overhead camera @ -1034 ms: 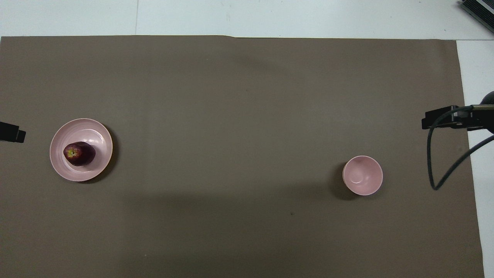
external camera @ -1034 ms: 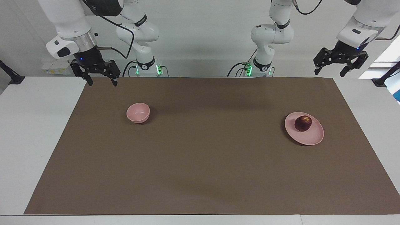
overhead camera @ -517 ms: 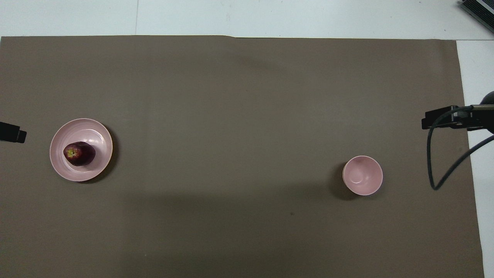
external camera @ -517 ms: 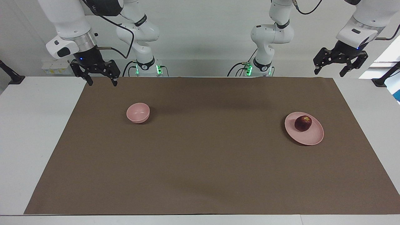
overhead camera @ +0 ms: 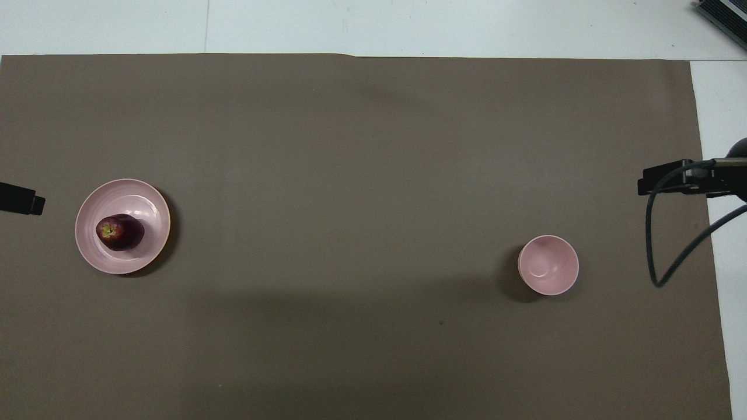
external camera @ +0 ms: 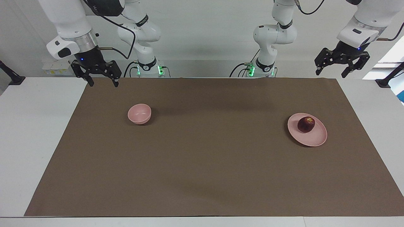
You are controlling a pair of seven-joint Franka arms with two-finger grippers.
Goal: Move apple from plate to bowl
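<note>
The apple (external camera: 305, 124), dark red with a yellowish patch at its stem end, lies on the pale pink plate (external camera: 314, 137), set toward the rim that is nearer to the robots. Nothing touches it. The plate rests flat on the brown mat (external camera: 208, 164) at the left arm's end of the table.

The pink bowl (external camera: 139, 113) stands upright and holds nothing. It is well apart from the plate, toward the right arm's end of the table, on the same mat, and about level with the plate in distance from the robots.

The left gripper (external camera: 329, 70) hangs in the air over the mat at the plate's end, about midway between the edge by the robots and the far edge. Its 2 fingers are spread wide with nothing between them, and it is clear of the plate and apple.

The right gripper (external camera: 103, 84) hangs high over the mat at the bowl's end, also about midway between those edges. Its 2 fingers are spread wide too and carry nothing. It is apart from the bowl.

The mat covers most of the white table (external camera: 34, 132), with bare white strips at both ends.
</note>
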